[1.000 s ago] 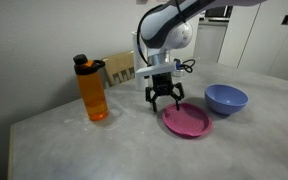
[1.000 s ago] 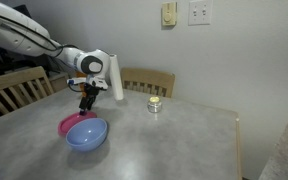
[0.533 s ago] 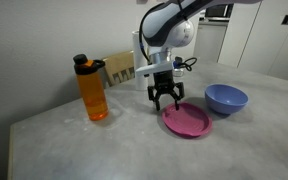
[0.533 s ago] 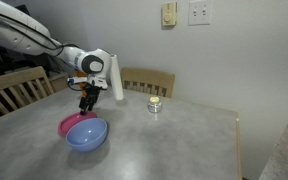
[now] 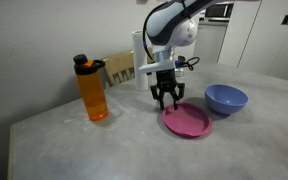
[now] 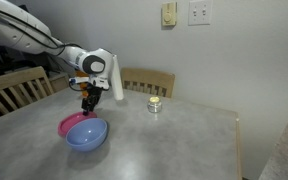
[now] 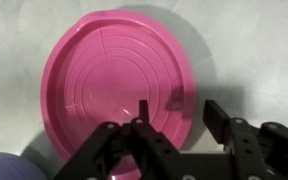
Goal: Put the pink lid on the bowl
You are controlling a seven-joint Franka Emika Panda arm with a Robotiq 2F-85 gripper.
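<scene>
The pink lid (image 5: 187,121) lies flat on the grey table; it also shows in an exterior view (image 6: 73,124) and fills the wrist view (image 7: 109,85). The periwinkle-blue bowl (image 5: 226,99) stands beside it, in front of it in an exterior view (image 6: 86,135), and peeks in at the wrist view's lower left corner (image 7: 2,167). My gripper (image 5: 167,102) hangs open and empty just above the lid's far edge, also seen in an exterior view (image 6: 87,106). In the wrist view the gripper (image 7: 177,111) has one finger over the lid and one over the table beside it.
An orange bottle (image 5: 93,89) with a black cap stands on the table. A small glass jar (image 6: 155,104) sits further back. Wooden chairs (image 6: 149,81) stand behind the table. A wall with switches (image 6: 199,12) is behind.
My gripper has shifted slightly toward the lid's edge. The lid and bowl have not moved.
</scene>
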